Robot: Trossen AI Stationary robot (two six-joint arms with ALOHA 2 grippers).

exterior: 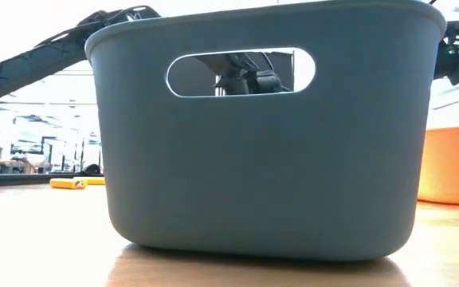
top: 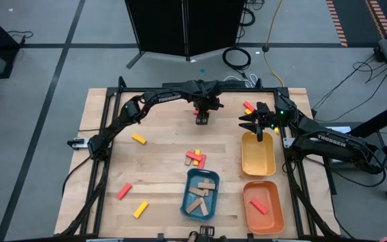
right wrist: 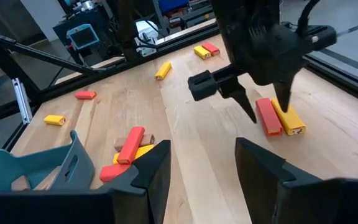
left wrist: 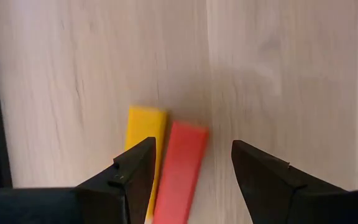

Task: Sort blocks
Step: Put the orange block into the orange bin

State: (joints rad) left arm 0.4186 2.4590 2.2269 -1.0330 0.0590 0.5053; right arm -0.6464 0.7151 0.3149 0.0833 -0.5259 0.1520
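A yellow block (left wrist: 143, 134) and a red block (left wrist: 182, 165) lie side by side, flat on the wooden table. My left gripper (left wrist: 191, 168) hangs open just above them, pointing steeply down; its fingers stand either side of the red block, and one is over the yellow block. In the high view it is at the table's far middle (top: 201, 115). My right gripper (top: 256, 122) waits open above the far end of the yellow tray (top: 258, 160) and holds nothing. A small pile of red, yellow and tan blocks (top: 195, 158) rests on the table's middle.
The blue tray (top: 200, 195) holds tan blocks, and the orange tray (top: 264, 207) holds a red one (top: 258, 205). Loose blocks lie at the left: yellow (top: 138, 139), red (top: 124, 191), yellow (top: 140, 209). A red and yellow pair (top: 249, 106) lies far right.
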